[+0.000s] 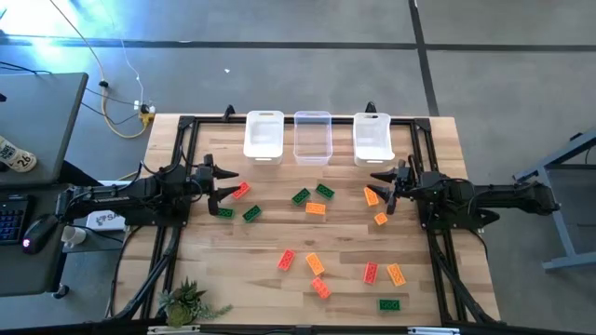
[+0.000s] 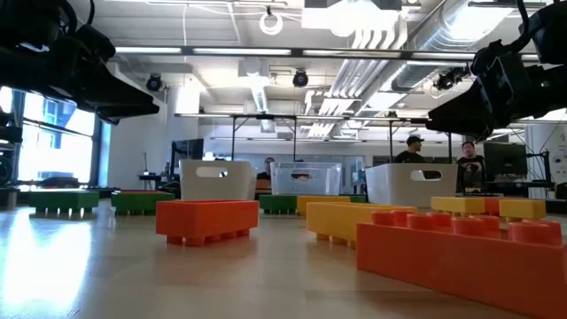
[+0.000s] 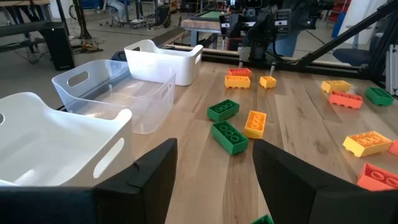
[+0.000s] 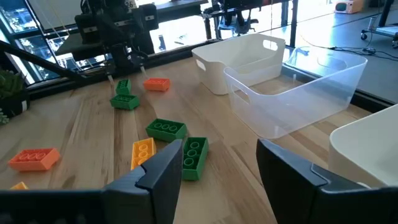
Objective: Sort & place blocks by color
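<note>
Blocks are all still loose on the wooden table, none in a bin yet as far as I can tell. Nearest the left gripper are a red block and two green ones. Nearest the right gripper are two orange blocks. The rest are spread toward the front edge, with a green pair and another orange one sitting mid-table.

Both grippers hang well above the wood with fingers spread and nothing between them; the wrist views show a clear gap on each.

What I'd worry about:
- Mid-table cluster is tight. A green and an orange block lie almost touching in the left wrist view, so closing on one could drag or flip its neighbour.
- The three bins, white, clear and white, stand just beside each other at the back edge. A sloppy release could drop a block in the wrong one.
- They look light, so a low approach might shove a bin back.
- Both arms reaching for the middle could clash.
</note>
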